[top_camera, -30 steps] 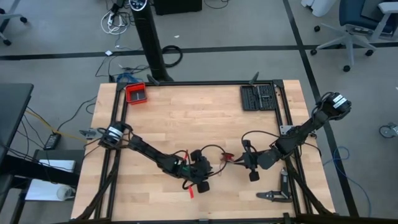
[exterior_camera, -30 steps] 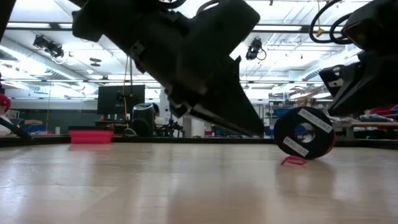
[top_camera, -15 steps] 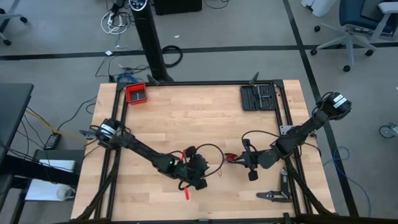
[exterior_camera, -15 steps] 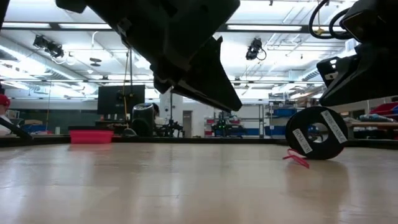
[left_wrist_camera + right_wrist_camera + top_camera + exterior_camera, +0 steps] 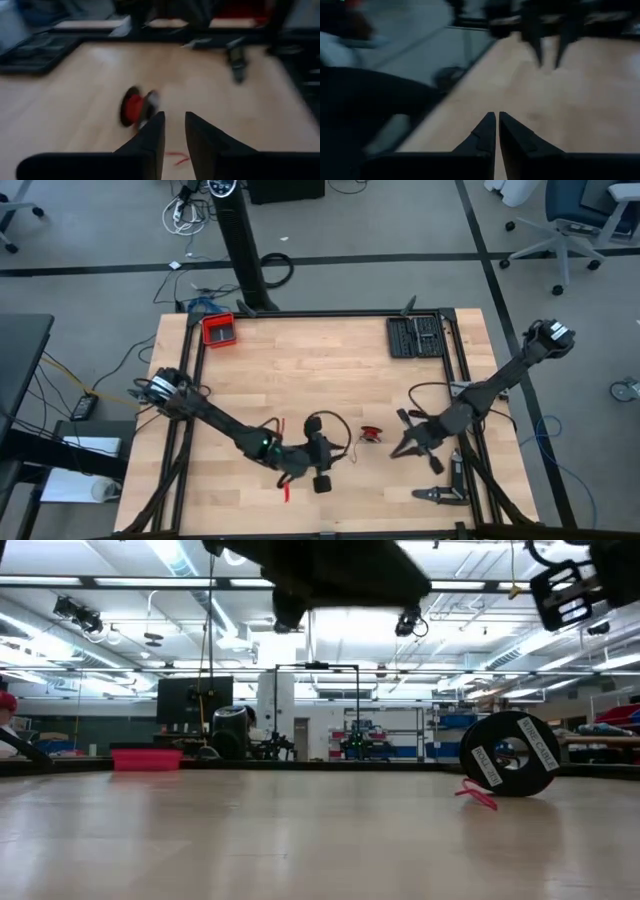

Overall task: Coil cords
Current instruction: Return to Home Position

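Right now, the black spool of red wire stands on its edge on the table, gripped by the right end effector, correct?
Not gripped. The spool does stand on its edge on the table, but alone. The low view shows nothing touching it, and the right wrist view shows the right end effector with nothing between its fingers.

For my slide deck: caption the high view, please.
The red wire spool rests on the table between the left gripper and right gripper, neither touching it.

My left arm [image 5: 215, 420] and right arm [image 5: 497, 385]: dark, skinny, black cable loops [image 5: 327, 423] by the wrists, pointy black fingers [image 5: 152, 135].
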